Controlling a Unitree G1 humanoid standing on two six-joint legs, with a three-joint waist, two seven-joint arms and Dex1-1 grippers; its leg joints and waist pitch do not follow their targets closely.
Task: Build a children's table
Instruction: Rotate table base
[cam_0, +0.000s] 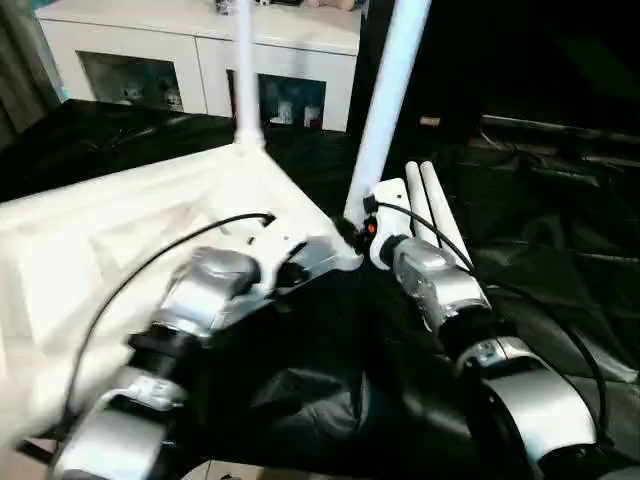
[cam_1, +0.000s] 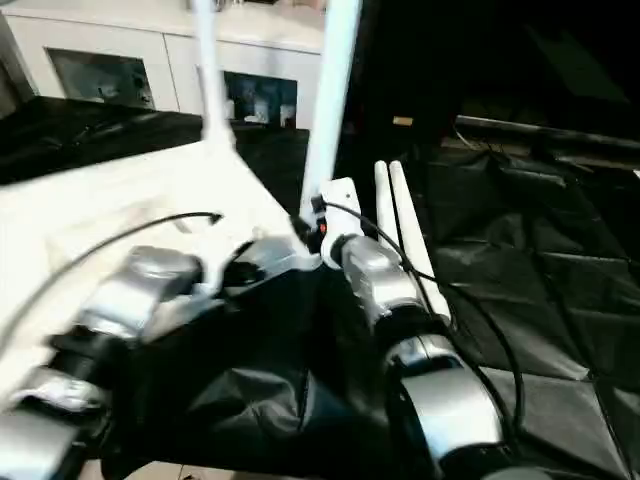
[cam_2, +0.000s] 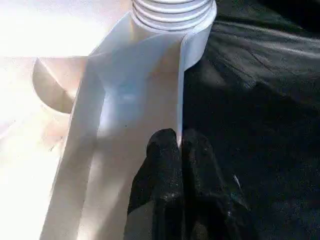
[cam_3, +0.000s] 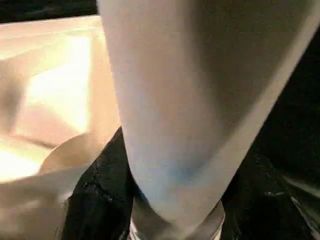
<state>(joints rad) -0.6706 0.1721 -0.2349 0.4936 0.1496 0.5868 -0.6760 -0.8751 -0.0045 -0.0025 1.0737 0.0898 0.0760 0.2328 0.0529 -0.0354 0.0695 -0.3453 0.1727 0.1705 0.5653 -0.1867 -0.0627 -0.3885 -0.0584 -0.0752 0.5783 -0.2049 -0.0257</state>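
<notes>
The white table top (cam_0: 110, 230) lies upside down on a black cloth. One white leg (cam_0: 244, 70) stands upright in its far corner socket. A second leg (cam_0: 388, 100) rises, leaning slightly, at the corner nearest my right arm, and my right gripper (cam_0: 358, 228) is shut around its lower end (cam_3: 190, 100). My left gripper (cam_2: 179, 142) is shut on the top's rim (cam_2: 182, 85), just below the ribbed collar (cam_2: 172, 10) at that corner. Two loose legs (cam_0: 437, 215) lie side by side on the cloth beside my right forearm.
A white cabinet with glass doors (cam_0: 200, 55) stands behind the work. The black cloth (cam_0: 560, 250) spreads in folds to the right and front. Dark furniture (cam_0: 520, 60) fills the back right. Cables run along both forearms.
</notes>
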